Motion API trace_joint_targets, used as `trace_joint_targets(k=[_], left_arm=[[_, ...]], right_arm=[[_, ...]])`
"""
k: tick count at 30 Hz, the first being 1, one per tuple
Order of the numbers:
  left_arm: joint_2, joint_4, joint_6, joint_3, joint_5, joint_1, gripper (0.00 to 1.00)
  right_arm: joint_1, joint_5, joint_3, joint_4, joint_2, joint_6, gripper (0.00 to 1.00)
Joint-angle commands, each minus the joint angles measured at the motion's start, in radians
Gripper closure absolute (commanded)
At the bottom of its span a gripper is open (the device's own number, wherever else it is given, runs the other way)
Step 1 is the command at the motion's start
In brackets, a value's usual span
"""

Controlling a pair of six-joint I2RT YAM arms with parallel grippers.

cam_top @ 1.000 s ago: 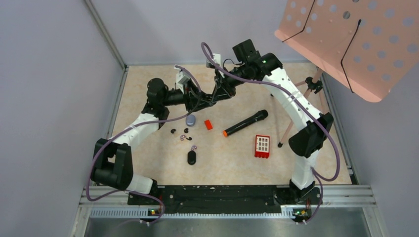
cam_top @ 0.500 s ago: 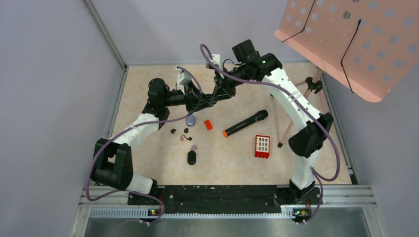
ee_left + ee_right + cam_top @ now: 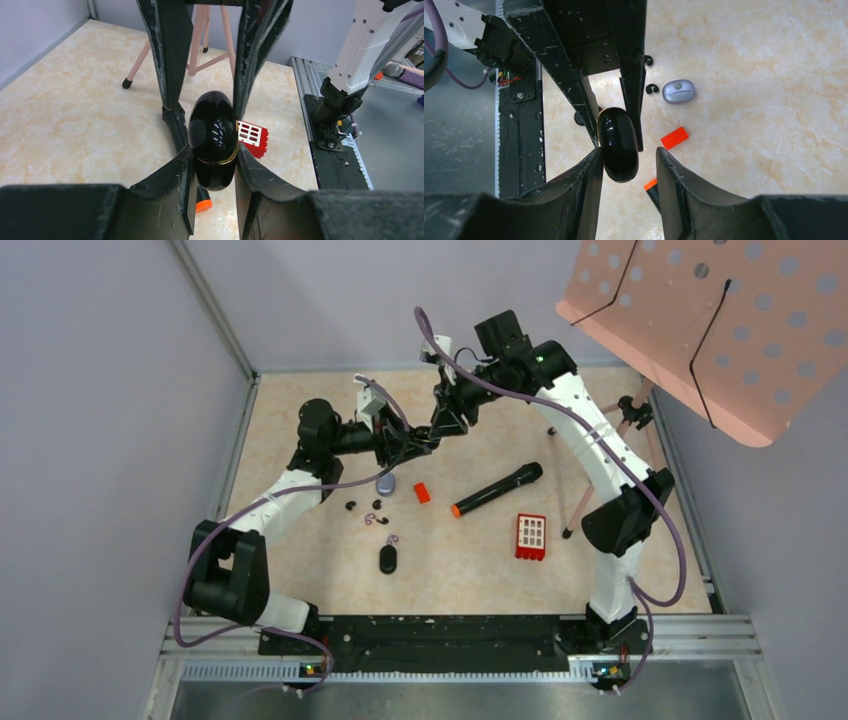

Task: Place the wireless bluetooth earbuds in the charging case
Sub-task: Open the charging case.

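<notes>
My left gripper (image 3: 212,155) is shut on a glossy black charging case (image 3: 214,135) with a gold seam, closed, held in the air over the far middle of the table. My right gripper (image 3: 626,152) faces it, jaws open around the case's (image 3: 618,145) other end; one finger touches it, the other stands apart. In the top view the two grippers meet, left (image 3: 420,438) and right (image 3: 442,426). Several tiny black earbuds (image 3: 352,506) lie on the table below, one with pale purple parts (image 3: 372,518). Two also show in the right wrist view (image 3: 652,89).
A grey-blue oval case (image 3: 386,483), a small red block (image 3: 422,493), a black oval case (image 3: 388,559), a black microphone with an orange end (image 3: 497,490) and a red gridded block (image 3: 531,536) lie on the table. A pink tripod stand (image 3: 590,480) is at the right.
The right wrist has shifted a little up and back. The left gripper has stayed put, still holding the case. Things on the table have not moved.
</notes>
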State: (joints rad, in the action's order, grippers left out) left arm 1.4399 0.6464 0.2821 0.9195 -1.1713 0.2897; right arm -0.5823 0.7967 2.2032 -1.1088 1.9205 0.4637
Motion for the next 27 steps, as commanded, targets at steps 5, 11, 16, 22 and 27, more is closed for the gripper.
trace_joint_targets(k=[5,11,16,22,27], left_arm=[[-0.018,0.058,-0.025,-0.013,-0.05,0.014,1.0],[-0.017,0.062,-0.008,-0.016,-0.039,0.015,1.0],[-0.01,0.062,0.022,-0.03,0.003,0.013,1.0],[-0.022,0.067,0.116,-0.054,0.071,-0.02,1.0],[-0.082,0.038,0.21,-0.093,0.152,-0.118,1.0]], right_arm=[[0.029,0.014,0.067,0.041,0.02,-0.061,0.58],[0.031,0.009,0.068,0.051,0.023,-0.07,0.58],[0.04,0.044,0.152,0.06,0.018,-0.127,0.57],[0.059,0.022,0.153,0.142,-0.052,-0.206,0.56],[0.061,-0.086,-0.29,0.374,-0.223,-0.168,0.61]])
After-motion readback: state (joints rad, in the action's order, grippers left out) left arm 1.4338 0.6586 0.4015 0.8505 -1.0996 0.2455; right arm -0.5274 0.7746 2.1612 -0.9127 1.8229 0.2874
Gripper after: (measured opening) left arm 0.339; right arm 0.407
